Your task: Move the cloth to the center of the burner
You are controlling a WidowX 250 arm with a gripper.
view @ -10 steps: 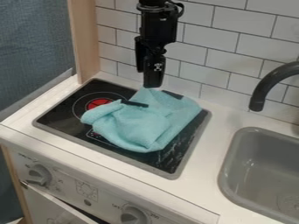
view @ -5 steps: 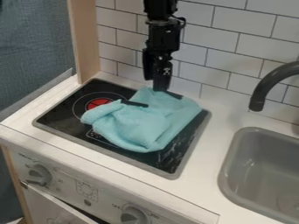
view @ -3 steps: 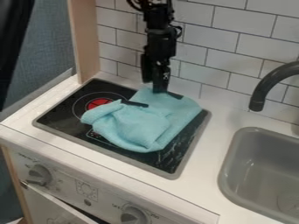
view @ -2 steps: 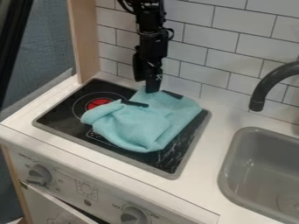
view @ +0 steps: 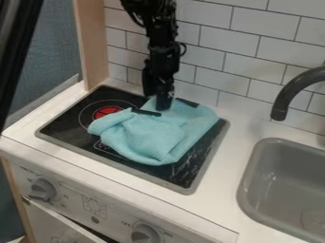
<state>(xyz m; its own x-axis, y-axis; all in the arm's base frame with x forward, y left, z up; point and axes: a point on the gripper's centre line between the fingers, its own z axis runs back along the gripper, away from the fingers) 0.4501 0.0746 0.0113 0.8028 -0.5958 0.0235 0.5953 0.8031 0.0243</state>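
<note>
The jaws of the gripper (view: 158, 103) hang at the back edge of the cloth (view: 145, 137); whether they are released or clenched, I cannot tell. They point down there, probably because this edge is good for gripping or pushing. In front of the jaws, the cloth lies bunched across the middle and right of the stove top (view: 73, 128). To their left, the red burner mark (view: 108, 112) is uncovered, so if this burner is meant, the cloth must go leftward.
</note>
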